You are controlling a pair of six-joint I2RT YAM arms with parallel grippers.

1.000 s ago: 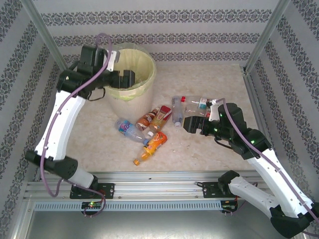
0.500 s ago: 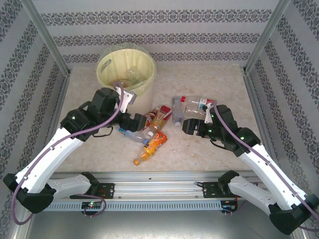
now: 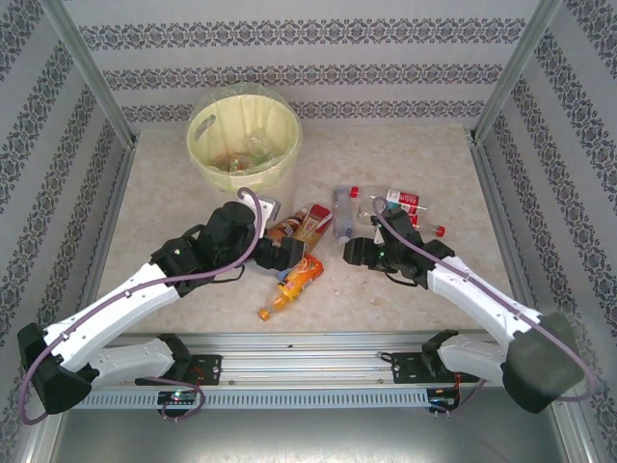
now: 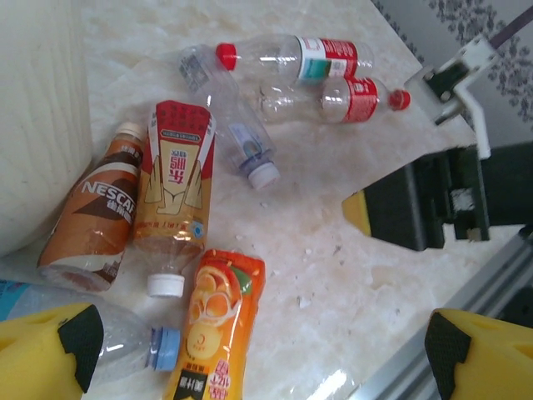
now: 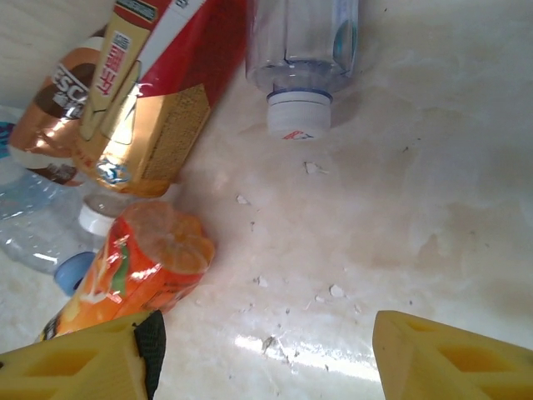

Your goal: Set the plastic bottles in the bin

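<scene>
The bin (image 3: pixel 244 135) stood at the far left of the table (image 3: pixel 405 154), with a few things in its bottom too small to name. The plastic bottles (image 3: pixel 308 222) not yet binned lay in a loose heap mid-table, near and right of the bin. The left gripper hung well above that heap, the right one lower beside it. The left gripper (image 3: pixel 280 253) was at the heap's left edge, jaws spread fully and empty, above a blue-capped clear bottle (image 4: pixel 125 342). The right gripper (image 3: pixel 359 253) was just right of the heap, jaws apart over bare table, gripping nothing.

The chief risk, as I judged it, was the two arms meeting. They faced each other across the orange bottle (image 4: pixel 218 321), and a reach for it by both would bring fingers together. The bottles also touched one another, so a closing jaw might nudge a neighbour, pinch two, or squirt a crushed, slick one sideways. A weak hold could let go on the carry to the bin.

"NESCAFE" was readable in white on the brown bottle (image 4: pixel 104 221). The red-and-gold bottle (image 4: pixel 175 192) bore large Chinese characters, and the orange one an orange-fruit picture with small characters. The two red-labelled bottles (image 4: pixel 329 58) at the far right carried white print too small to read.
</scene>
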